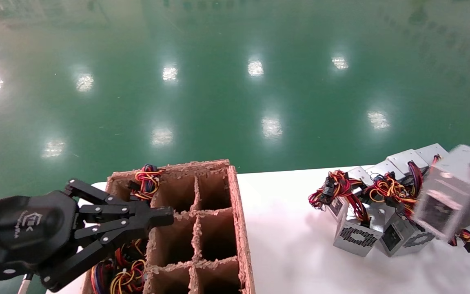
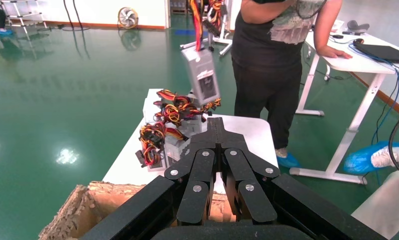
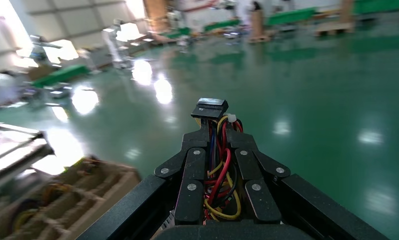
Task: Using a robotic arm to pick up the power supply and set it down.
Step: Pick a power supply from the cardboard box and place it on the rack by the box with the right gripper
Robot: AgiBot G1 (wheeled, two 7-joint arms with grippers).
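Clearly, the power supply [image 1: 449, 196] is held off the bench, hanging over the right-hand edge above the heap of other units [image 1: 375, 228]. It is gripped not by its case but by its wire bundle [image 3: 218, 172]: in the right wrist view the red, yellow and black leads are seen pinched between the clenched fingers [image 3: 192, 185] of the right gripper [image 3: 218, 145], with a black connector [image 3: 210, 108] standing out past the tips. The left wrist view shows the same unit [image 2: 202, 75] dangling tilted from its leads.

The metal box is judged rigid and fairly heavy for its size, while the wires are soft and flexible; held this way, swinging and twisting are to be expected, and some slip of the leads through the fingers is possible. A hold across the case's flat sides would be judged steadier.

The left gripper [image 1: 165, 216] is parked over the left side of the cardboard divider tray [image 1: 241, 212], its fingers closed together on nothing.

The right gripper itself is cut off at the head view's right edge. The carried unit is blurred, so its label and vent face cannot be made out. The tray's near cells are cut off, and its left column is partly hidden by the left gripper.
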